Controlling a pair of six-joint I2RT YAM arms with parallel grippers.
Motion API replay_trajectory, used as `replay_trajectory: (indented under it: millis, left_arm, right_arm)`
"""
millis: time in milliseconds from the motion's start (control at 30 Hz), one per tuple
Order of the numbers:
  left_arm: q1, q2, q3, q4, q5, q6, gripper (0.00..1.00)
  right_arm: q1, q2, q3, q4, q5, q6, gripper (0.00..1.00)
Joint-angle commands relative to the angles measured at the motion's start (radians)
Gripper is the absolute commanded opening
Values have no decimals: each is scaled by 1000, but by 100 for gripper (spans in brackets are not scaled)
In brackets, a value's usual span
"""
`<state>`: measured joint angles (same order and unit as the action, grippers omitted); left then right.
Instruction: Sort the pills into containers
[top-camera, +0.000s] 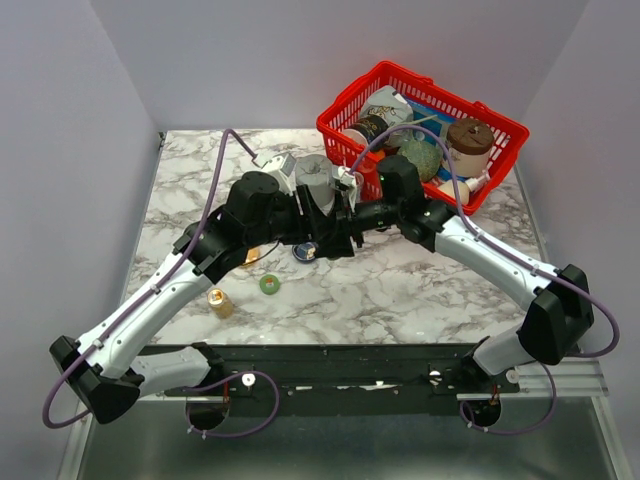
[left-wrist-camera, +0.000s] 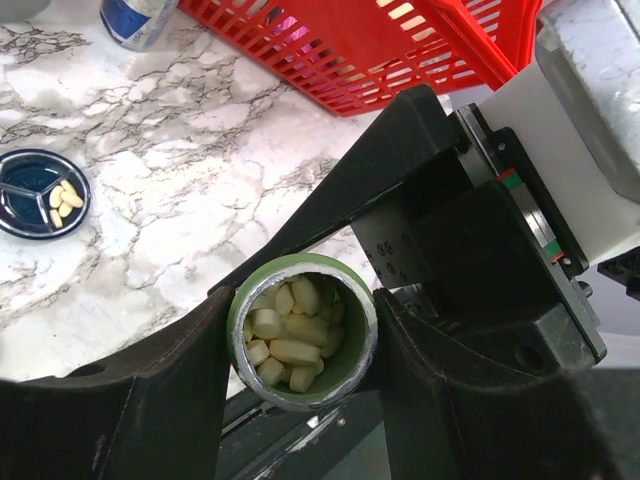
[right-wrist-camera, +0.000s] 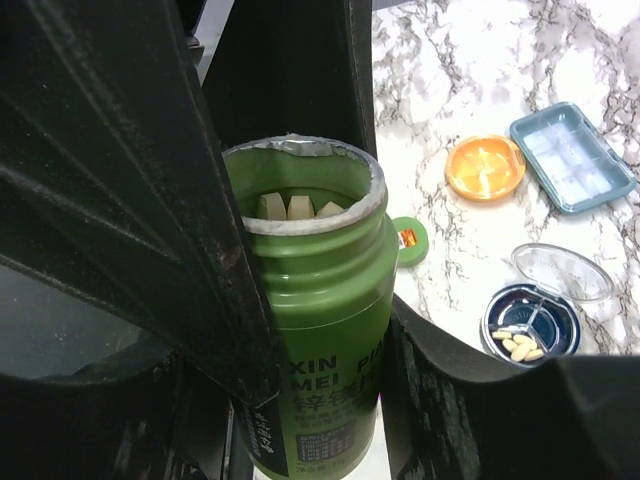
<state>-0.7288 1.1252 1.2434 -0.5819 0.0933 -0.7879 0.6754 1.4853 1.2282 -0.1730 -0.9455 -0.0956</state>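
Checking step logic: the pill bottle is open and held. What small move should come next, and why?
Probably open the left gripper and draw it back, leaving the green bottle in the right one. The bottle is uncapped with pills inside, the orange dish looks empty, and the blue dish already holds some.

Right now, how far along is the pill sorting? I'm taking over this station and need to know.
Done: the cap is off the green bottle and lies on the table, and a few pills sit in the blue dish. In hand: the left end effector and right end effector both grip the open bottle, which holds many more. Left: the orange dish looks empty.
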Motion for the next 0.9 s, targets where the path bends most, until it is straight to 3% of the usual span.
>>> replay_trajectory:
  millis: [0, 33, 133, 233, 467, 600, 733, 867]
  left_arm:
    - [-12, -74, -2, 16, -41, -16, 42]
    - [-12, -88, -9, 39, -62, -19, 63]
    - [-6, -148, -25, 74, -81, -27, 85]
    - [2, -186, -32, 85, -84, -24, 94]
    - [11, -299, -80, 1, -161, 99, 96]
    - [12, -377, -285, -90, -225, 102, 98]
    - [12, -299, -406, -185, -251, 7, 97]
    - [11, -150, -453, -121, -305, -22, 97]
  right_arm:
    - [-2, 1, -29, 81, -35, 19, 24]
    - [-4, -2, -41, 87, -38, 19, 23]
    - [-7, -8, -53, 101, -56, 19, 23]
    - [-8, -10, -59, 113, -65, 19, 22]
    - [-25, -25, -94, 119, -64, -6, 22]
    - [-100, -26, -134, 119, -85, -38, 22]
    - [-160, -26, -136, 113, -93, -44, 22]
    - [-186, -33, -139, 107, -93, -50, 21]
